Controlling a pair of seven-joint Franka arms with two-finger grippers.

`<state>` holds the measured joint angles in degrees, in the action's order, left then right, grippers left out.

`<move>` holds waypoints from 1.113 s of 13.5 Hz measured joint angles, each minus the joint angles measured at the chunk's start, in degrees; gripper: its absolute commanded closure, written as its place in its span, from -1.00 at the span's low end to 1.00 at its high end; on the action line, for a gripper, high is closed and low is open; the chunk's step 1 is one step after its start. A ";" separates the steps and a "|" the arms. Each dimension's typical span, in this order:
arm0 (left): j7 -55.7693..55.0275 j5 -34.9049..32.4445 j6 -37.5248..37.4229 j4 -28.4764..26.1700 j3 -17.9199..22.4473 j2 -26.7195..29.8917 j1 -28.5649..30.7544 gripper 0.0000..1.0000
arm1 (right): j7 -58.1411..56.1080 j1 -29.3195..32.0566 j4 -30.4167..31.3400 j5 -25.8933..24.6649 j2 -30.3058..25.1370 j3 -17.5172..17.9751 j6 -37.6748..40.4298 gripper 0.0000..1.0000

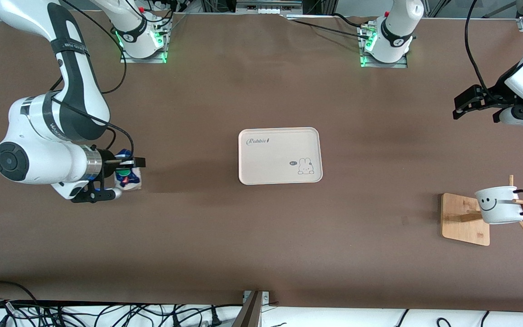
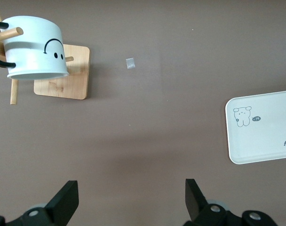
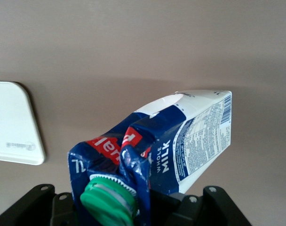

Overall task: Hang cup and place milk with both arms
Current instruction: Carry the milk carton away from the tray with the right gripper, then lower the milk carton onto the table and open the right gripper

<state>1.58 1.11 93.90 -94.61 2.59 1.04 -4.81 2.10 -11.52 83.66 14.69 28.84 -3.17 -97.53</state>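
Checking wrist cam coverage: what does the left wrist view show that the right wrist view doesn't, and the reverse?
Only the left wrist view: the white ceramic smiley mug hanging on the wooden peg rack, and the open, empty left end effector over bare brown table.
Only the right wrist view: the dark blue and white gable-top milk carton with its round green cap, clamped in the right end effector.
Both: the white rounded rabbit-print tray and the brown table.

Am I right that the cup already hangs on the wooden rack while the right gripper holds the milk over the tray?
Not quite: in the front view the right gripper holds the milk over bare table toward the right arm's end, well apart from the tray. The cup does hang on the wooden rack.
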 measured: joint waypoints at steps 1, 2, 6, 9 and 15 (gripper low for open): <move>0.00 0.00 0.00 0.00 -0.04 0.00 0.00 -1.00 | 1.36 0.00 0.55 0.88 0.00 0.48 -0.90 1.00; 0.00 0.00 0.00 0.01 -0.04 0.00 0.00 -1.00 | 2.80 -0.01 1.11 1.35 0.00 1.14 -1.60 1.00; 0.00 0.00 0.00 0.02 -0.05 0.00 0.00 -1.00 | 4.13 0.07 3.60 6.78 0.27 1.93 -2.75 1.00; 0.00 0.00 0.00 0.03 -0.08 0.00 0.00 -1.00 | 4.13 0.28 4.16 9.16 1.16 1.87 -3.08 1.00; 0.00 0.00 0.00 0.05 -0.15 0.00 0.00 -1.00 | -0.72 3.04 4.74 16.69 5.41 1.54 -3.12 1.00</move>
<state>1.58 1.11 93.90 -94.56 2.43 1.04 -4.81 1.37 -8.48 88.40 31.38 34.25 -1.63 -100.66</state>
